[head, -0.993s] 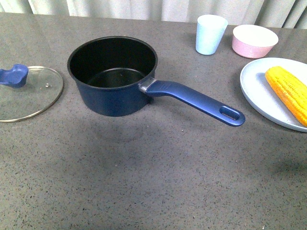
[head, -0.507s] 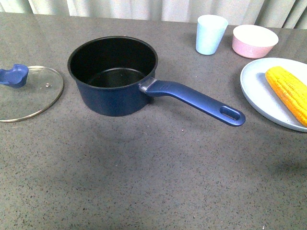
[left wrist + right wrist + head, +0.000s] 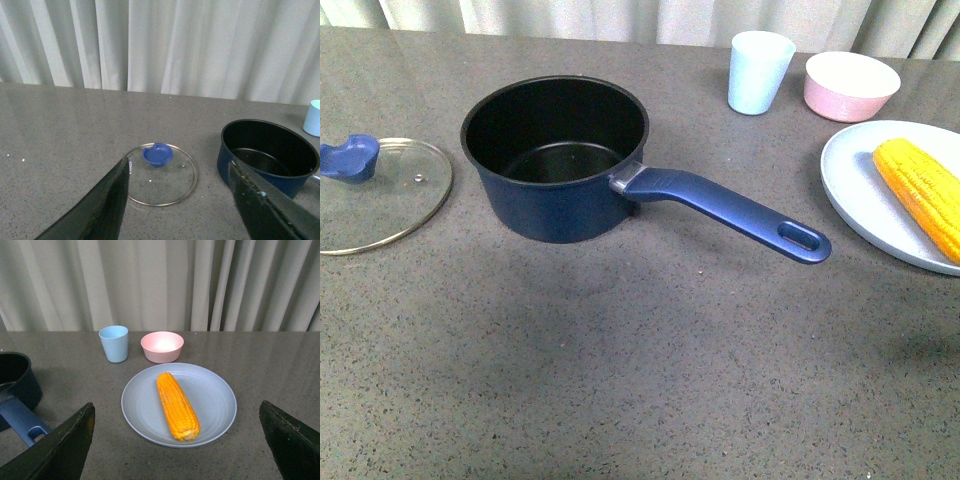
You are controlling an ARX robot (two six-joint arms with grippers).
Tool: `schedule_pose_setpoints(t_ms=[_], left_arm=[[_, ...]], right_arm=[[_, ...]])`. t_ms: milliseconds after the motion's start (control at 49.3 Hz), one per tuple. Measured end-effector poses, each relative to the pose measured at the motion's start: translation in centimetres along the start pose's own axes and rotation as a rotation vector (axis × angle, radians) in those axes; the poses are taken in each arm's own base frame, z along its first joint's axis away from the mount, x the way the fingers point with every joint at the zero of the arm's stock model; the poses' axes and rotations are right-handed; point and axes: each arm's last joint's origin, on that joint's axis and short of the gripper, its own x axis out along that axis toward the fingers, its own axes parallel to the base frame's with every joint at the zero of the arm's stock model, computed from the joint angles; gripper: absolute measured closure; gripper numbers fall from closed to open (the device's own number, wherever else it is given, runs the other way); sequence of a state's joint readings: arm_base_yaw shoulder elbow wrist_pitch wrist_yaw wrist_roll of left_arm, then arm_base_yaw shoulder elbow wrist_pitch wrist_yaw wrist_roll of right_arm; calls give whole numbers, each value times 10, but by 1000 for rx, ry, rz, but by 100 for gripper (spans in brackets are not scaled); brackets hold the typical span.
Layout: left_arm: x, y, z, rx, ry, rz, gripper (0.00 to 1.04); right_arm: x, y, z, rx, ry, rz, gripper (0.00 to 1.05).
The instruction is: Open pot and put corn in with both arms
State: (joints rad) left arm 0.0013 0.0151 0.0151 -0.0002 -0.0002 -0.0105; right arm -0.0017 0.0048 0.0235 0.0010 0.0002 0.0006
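Two grippers, both gaping wide and empty. Far left, the glass lid (image 3: pixel 380 195) lies flat on the table (image 3: pixel 620 380), left gripper (image 3: pixel 180 165) facing it. Centre, the pot (image 3: pixel 555 160) stands uncovered, handle pointing right. Back right, a blue cup (image 3: pixel 760 72) and pink bowl (image 3: pixel 851 85). Far right, the corn (image 3: pixel 920 195) lies on the plate (image 3: pixel 855 195), right gripper (image 3: pixel 176 407) looking down on it, clear of it.

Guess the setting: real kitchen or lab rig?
Probably a staged lab tabletop, not a kitchen: grey speckled table, pale curtain as backdrop, and only a few props, like a pot and corn on a plate.
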Motion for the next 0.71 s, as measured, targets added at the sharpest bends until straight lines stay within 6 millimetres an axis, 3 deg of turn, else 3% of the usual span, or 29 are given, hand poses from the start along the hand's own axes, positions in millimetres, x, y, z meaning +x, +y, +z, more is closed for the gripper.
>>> schedule_pose_setpoints(t_ms=[162,405,426,486,507,568,628,709], left_arm=[[0,0,0,2,0,0,7],[0,0,0,3,0,0,9],[0,0,0,2,0,0,9],[0,0,0,3,0,0,9],[0,0,0,3,0,0,9],[0,0,0,2,0,0,9],[0,0,0,2,0,0,9],[0,0,0,3,0,0,9]], right_arm=[[0,0,0,0,0,0,9],[0,0,0,0,0,0,9],[1,0,-1,16,37,-6,9],[4,-4,0,114,375,-53,9],[8,-6,1,139,470,-74,9],[19,-11,5,165,535,-94,9],[32,-16,14,159,534,-102,9],[67,-25,29,80,497,-98,9]])
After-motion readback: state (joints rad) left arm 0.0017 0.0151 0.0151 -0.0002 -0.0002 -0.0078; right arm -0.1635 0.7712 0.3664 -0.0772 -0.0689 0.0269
